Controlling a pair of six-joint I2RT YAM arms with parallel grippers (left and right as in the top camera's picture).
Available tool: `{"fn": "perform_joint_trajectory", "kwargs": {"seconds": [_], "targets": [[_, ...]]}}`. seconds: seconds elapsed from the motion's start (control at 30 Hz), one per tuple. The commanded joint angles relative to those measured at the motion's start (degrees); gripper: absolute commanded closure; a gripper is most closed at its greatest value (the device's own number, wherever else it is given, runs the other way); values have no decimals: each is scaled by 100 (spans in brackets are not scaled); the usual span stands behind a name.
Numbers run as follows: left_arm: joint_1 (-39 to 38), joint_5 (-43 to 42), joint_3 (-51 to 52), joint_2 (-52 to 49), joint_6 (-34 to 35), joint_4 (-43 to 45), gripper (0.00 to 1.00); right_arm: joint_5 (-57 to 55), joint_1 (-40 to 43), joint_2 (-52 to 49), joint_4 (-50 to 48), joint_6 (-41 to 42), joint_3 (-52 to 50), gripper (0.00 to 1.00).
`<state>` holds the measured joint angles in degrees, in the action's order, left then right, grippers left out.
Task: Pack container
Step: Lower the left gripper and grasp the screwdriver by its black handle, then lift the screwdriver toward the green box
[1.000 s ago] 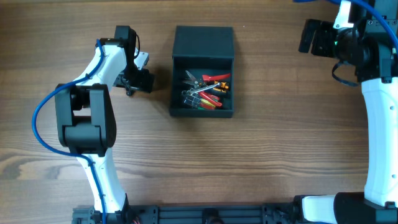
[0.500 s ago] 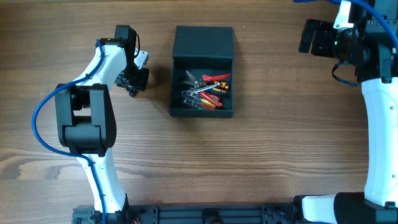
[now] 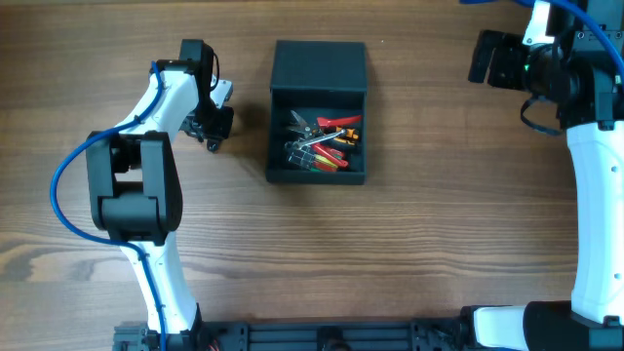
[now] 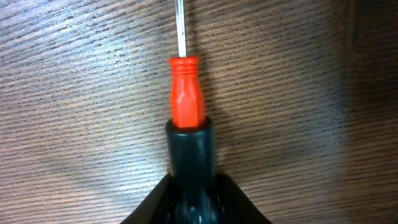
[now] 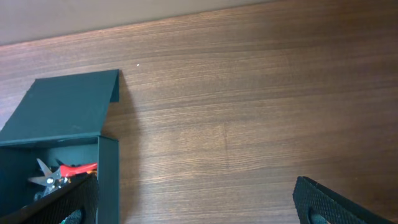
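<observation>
Container [image 3: 317, 176] mid-table, lid [image 3: 320, 66] open, pliers [image 3: 324, 142] inside. Our left gripper [image 3: 213, 127] sits over screwdriver [image 4: 186, 93] beside it; we cannot tell if fingers clamp. Our right gripper [image 3: 485, 58] idle, fingers wide apart, empty. Remaining: screwdriver in, lid shut.

A brown wood-grain table [image 3: 409, 253] (evenly lit, with soft shadows) fills the view, a pale strip [image 5: 93, 15] beyond its far edge.

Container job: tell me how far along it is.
Done: the container stands open, lid laid back, with red-handled tools already inside. In hand: the left claw is shut on the screwdriver, by its handle, beside the container and not yet in it. Left: carry the screwdriver in and, probably, shut the lid. The right claw hangs open, holding nothing.
</observation>
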<state>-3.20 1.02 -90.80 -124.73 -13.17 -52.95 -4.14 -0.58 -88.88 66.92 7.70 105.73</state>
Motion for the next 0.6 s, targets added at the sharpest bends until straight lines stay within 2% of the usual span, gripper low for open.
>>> {"fn": "perform_joint_trajectory", "kwargs": {"seconds": [0.0, 0.27, 0.57], "targets": [[42, 13, 61, -96, -4, -39, 80, -76, 17, -15, 26, -22, -24, 0], [42, 13, 59, -96, -4, -111, 96, -79, 17, -15, 26, -22, -24, 0], [42, 13, 57, -85, 20, -251, 96, -76, 17, -15, 26, -22, -24, 0]]}}
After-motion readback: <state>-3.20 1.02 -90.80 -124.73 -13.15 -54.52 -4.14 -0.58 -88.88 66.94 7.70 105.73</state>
